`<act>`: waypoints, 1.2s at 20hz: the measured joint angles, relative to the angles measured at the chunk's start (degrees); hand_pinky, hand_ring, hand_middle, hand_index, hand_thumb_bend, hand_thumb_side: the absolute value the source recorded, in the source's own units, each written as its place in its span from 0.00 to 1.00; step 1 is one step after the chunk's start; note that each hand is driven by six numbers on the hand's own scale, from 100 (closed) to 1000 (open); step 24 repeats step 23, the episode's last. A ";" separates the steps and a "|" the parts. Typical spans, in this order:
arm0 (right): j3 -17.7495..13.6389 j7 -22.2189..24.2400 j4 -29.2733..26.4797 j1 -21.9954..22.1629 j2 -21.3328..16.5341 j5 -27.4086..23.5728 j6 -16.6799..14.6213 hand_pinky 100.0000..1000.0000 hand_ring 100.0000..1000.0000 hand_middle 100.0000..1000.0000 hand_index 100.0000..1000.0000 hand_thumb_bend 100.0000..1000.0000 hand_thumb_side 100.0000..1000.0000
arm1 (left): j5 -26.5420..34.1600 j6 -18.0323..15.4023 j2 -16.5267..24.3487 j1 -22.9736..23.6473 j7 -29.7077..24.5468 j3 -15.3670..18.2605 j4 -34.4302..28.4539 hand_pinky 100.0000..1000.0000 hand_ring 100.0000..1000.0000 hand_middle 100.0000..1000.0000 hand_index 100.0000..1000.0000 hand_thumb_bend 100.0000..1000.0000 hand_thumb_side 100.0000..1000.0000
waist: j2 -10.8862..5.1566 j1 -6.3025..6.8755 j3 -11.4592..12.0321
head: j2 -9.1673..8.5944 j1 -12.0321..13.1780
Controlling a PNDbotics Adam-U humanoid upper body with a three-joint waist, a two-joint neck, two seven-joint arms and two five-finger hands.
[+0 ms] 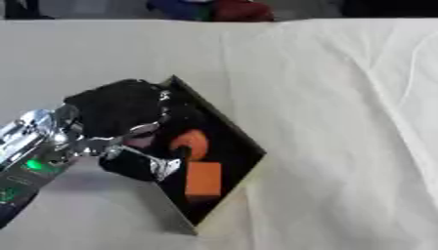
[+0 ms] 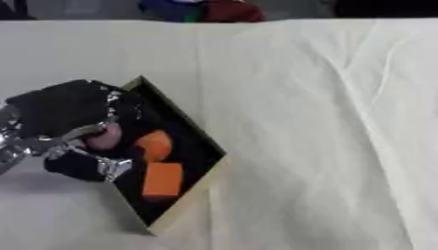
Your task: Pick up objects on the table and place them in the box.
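Left robot hand (image 2: 73, 127) is hovering over the box (image 2: 201, 141)'s left edge, fingers curling around a pinkish object (image 2: 101, 138). Orange block (image 1: 204, 179) and orange ball (image 1: 191, 142) are lying just right of it, inside the box.

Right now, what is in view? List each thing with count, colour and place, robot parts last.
box: one, black inside with pale rim, turned askew on the table left of centre.
round orange object: one, orange, inside the box, upper part.
orange block: one, orange, squarish, inside the box, below the round one.
pinkish object: one, pink, at the box's left edge under the hand; shape unclear.
tablecloth: one, white, wrinkled, covers the table.
far-edge items: blue, green and red shapes beyond the table; cannot tell what they are.
left hand: one, black with silver parts, over the box's left side, fingers curled; whether it holds the pinkish object is unclear.
right hand: not in view.
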 measured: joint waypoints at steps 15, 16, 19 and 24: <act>-0.30 -0.40 0.00 0.00 0.02 0.00 -0.15 0.87 0.81 0.61 0.74 0.00 0.64 | 3.47 -0.77 -0.02 1.54 19.64 9.98 -1.27 0.48 0.60 0.71 0.82 0.00 0.53 | -0.85 0.25 1.38 | 0.04 -1.58; -0.30 -0.46 0.00 0.00 0.04 0.00 -0.22 0.87 0.81 0.61 0.74 0.00 0.65 | 4.89 -0.83 -0.02 2.25 22.60 11.26 -1.28 0.48 0.59 0.71 0.81 0.00 0.57 | -0.98 0.31 1.44 | 0.04 -1.71; -0.30 -0.65 0.00 -0.06 0.12 0.01 -0.60 0.87 0.81 0.61 0.74 0.00 0.66 | 9.67 -1.10 -0.76 5.13 31.73 15.71 -1.40 0.48 0.58 0.70 0.79 0.00 0.59 | -1.34 0.35 1.83 | 0.04 -1.99; -0.29 -0.67 0.00 -0.10 0.78 0.00 -1.79 0.87 0.81 0.62 0.74 0.00 0.69 | 16.67 -1.25 -3.53 10.08 43.70 22.42 -1.41 0.49 0.57 0.70 0.79 0.00 0.65 | -1.46 0.39 2.30 | 0.04 -1.97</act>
